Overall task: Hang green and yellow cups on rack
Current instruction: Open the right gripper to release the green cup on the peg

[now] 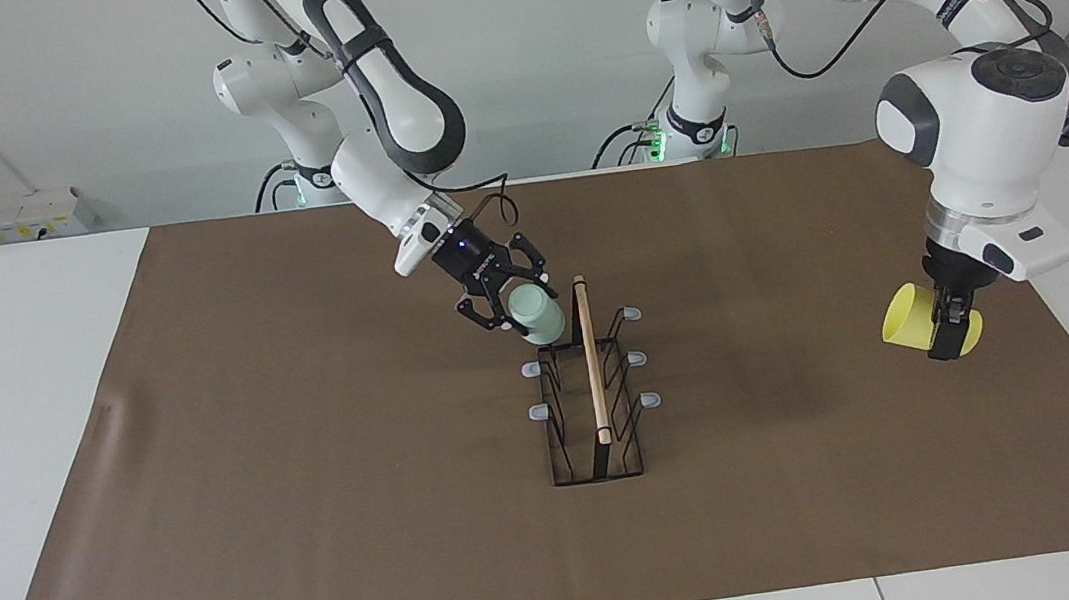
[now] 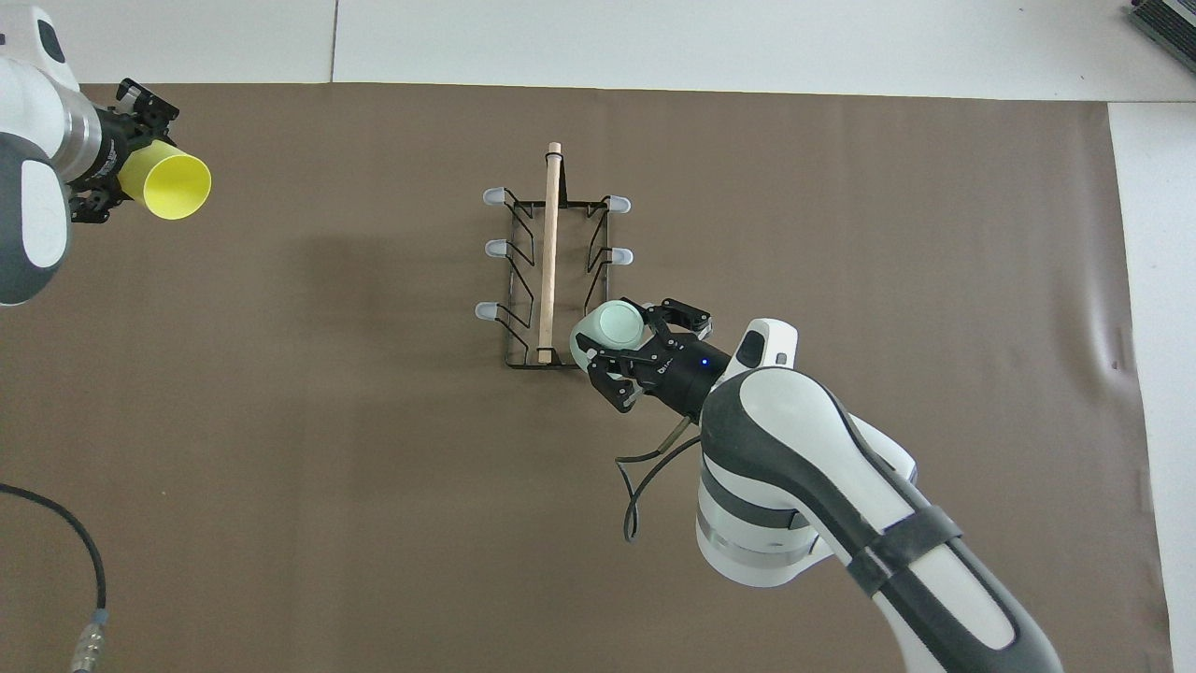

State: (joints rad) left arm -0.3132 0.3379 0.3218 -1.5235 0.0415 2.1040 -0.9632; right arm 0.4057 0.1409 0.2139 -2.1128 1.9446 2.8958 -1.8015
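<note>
- My right gripper [image 1: 517, 306] was clamped on the pale mint green tapered plastic cup [image 1: 536, 316], held in the air over the low black wire rack [image 1: 591, 404] with the light wooden rod along its top, at the rack's end nearest the robots and on the side toward the right arm.
- Green cup's axis ran at a slant: closed base up, as the overhead view [image 2: 620, 323] showed it, mouth down and toward the rack. It hung just over the nearest grey-tipped prong on that side; that prong itself was hidden under the cup, and whether the two touched I could not tell.
- Judgement on the step: seating the mouth over that prong. To do it well, I would line the cup's axis up with the prong's own slant first, then slide along that line rather than dropping straight down, and let go only once the cup hangs by itself.
- Risk noted: the rim catching the wooden rod [image 1: 590, 354] or the wire beside it and shoving the light rack.
- My left gripper [image 1: 952, 323] was clenched on the bright yellow tapered plastic cup [image 1: 909, 315], held over the brown mat [image 1: 319, 526] toward the left arm's end, well apart from the rack. Its axis lay near horizontal, mouth open toward the rack. This arm waited.
</note>
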